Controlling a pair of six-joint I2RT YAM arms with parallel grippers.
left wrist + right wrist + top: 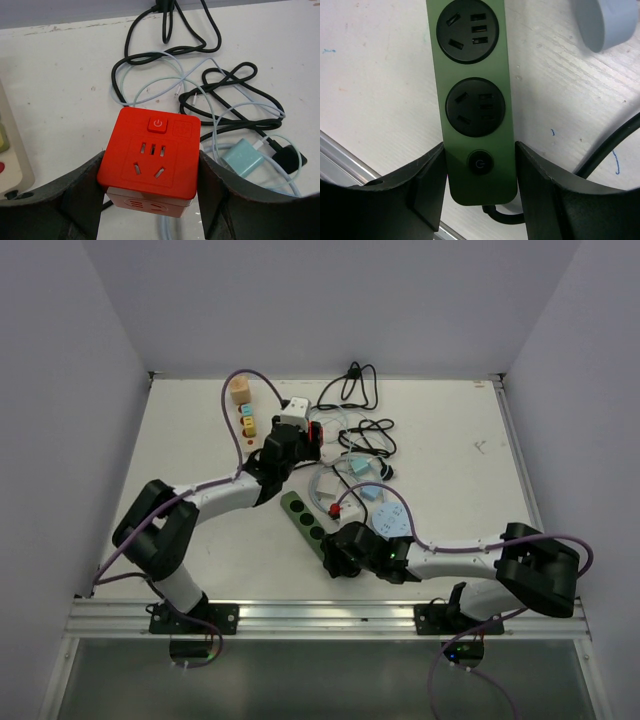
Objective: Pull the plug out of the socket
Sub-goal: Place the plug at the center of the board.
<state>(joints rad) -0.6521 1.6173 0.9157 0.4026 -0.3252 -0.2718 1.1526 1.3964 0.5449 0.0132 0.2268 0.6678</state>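
Left arm [215,490]: reaches from its base up and to the right across the white table [450,440], with the wrist tipped down over the far middle.
Left pincer [150,167]: grasps the red-faced plastic cube socket [152,155], one dark finger [82,192] pressed to each side.
Right arm [450,560]: lies low along the near edge, with the forearm pointing left toward the table's centre.
Right pincer [480,160]: straddles the button end of the long green power strip [470,90], fingers close against both long sides. I cannot tell whether it is clamped or slack.
Cube socket: is held above the table at the far middle. The red face points toward the left wrist camera with a square power button and bare slots, above a white lower body and a second red face.
Green strip: lies at an angle near the table's centre. It shows at least three round black outlets and a round switch.
Nearby: a teal charger plug [241,157] with a pale cable lies just right of the cube among tangled black cords [235,95].
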